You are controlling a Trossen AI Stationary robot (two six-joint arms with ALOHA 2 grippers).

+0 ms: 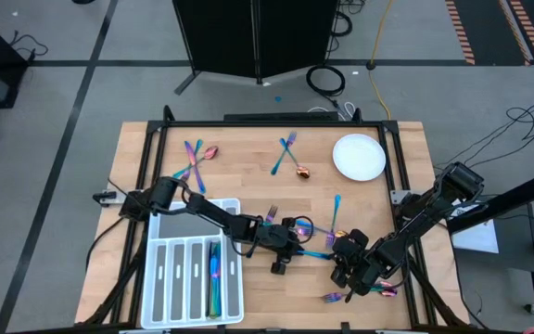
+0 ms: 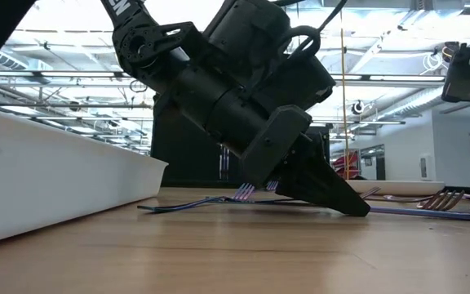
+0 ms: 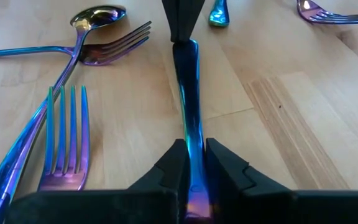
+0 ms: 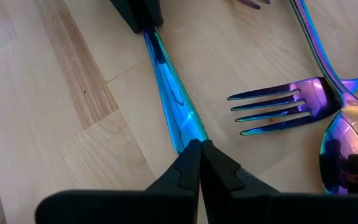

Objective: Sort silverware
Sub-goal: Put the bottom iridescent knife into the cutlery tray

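The blue utensil (image 3: 188,106) I'm working lies flat on the table (image 1: 248,153), just right of the white tray (image 1: 193,278), and I can't tell whether it's a knife or a handle. My left tool (image 3: 191,165) is clamped on one end and my right tool (image 4: 197,158) pinches the other. A few pieces (image 1: 214,274) already sit in one tray compartment. Forks and spoons (image 1: 290,158) are scattered well beyond the tray, toward the plate (image 1: 358,156), so I judge most sorting remains.
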